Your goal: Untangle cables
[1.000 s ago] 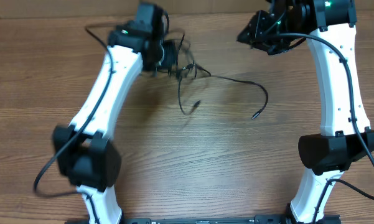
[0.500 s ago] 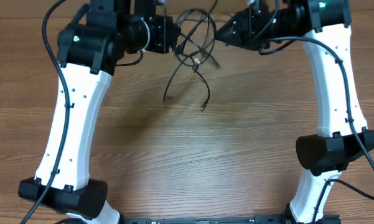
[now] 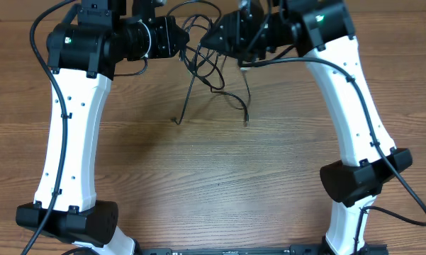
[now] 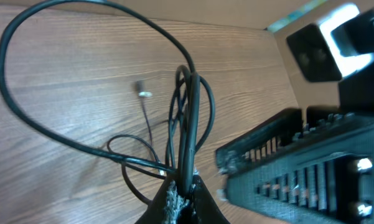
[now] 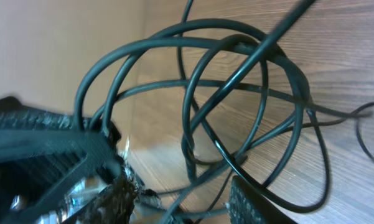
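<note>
The cables (image 3: 211, 71) are a knot of thin black cords lifted off the wooden table (image 3: 213, 177), between the two grippers at the back. Two plug ends (image 3: 246, 124) dangle toward the wood. My left gripper (image 3: 178, 39) is shut on a bunch of strands; in the left wrist view its fingertips (image 4: 182, 194) pinch the cables (image 4: 188, 106), which loop upward. My right gripper (image 3: 211, 39) sits close against the tangle from the right. In the right wrist view it (image 5: 183, 202) stands open, with several loops of cable (image 5: 236, 81) crossing the gap between its fingers.
The two grippers are almost touching: the right one's ribbed black body (image 4: 299, 168) fills the lower right of the left wrist view. A light wall runs along the back edge of the table (image 3: 383, 8). The white arms' own thicker wires (image 3: 46, 57) hang beside them.
The left arm lifted the bundle off the table, so the ends now dangle. The right gripper moved left into the tangle and its jaws have spread.
</note>
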Controlling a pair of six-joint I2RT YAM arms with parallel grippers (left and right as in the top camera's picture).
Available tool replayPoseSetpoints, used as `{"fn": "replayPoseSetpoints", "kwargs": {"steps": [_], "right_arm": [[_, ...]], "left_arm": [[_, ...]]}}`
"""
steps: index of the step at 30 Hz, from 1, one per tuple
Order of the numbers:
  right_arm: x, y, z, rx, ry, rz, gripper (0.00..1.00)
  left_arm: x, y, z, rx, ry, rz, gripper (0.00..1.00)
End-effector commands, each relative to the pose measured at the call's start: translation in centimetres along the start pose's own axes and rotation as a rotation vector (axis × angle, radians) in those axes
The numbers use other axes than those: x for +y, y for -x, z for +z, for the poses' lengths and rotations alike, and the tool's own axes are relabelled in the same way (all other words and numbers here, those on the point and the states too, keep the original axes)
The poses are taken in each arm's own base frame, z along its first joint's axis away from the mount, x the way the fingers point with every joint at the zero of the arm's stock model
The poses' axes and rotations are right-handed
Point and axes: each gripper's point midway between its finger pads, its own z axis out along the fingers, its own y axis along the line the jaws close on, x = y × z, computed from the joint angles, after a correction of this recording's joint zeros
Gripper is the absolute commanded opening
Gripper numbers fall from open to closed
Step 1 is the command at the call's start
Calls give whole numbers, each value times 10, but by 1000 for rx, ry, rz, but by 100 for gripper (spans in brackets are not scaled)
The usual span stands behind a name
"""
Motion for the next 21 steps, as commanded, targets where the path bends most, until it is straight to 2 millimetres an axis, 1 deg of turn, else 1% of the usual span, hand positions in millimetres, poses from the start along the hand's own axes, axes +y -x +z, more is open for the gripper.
{"fn": "replayPoseSetpoints", "kwargs": {"steps": [1,2,6,9,11,14,16,21], "right_arm": [[-12,8,3,-90,-115,188,49],[-17,10,7,-96,-127,211,51],[-21,25,22,-120,-104,190,51],[-10,32,27,-119,-39,132,51],[-8,33,27,-125,-28,124,50],[-9,33,28,-124,-34,130,44],[-13,33,31,-121,-47,139,42],[-24,34,43,-104,-59,178,31]], "left_arm": [[-11,-3,0,18,-54,-68,4],[-12,-3,0,20,-61,-78,4],[-20,-6,0,39,-105,-92,4],[-24,-10,0,59,-128,-98,4],[-24,-11,0,65,-127,-106,4],[-24,-12,-1,69,-126,-156,5],[-24,-11,-1,70,-126,-184,4],[-34,-14,-2,93,-182,-197,4]]}}
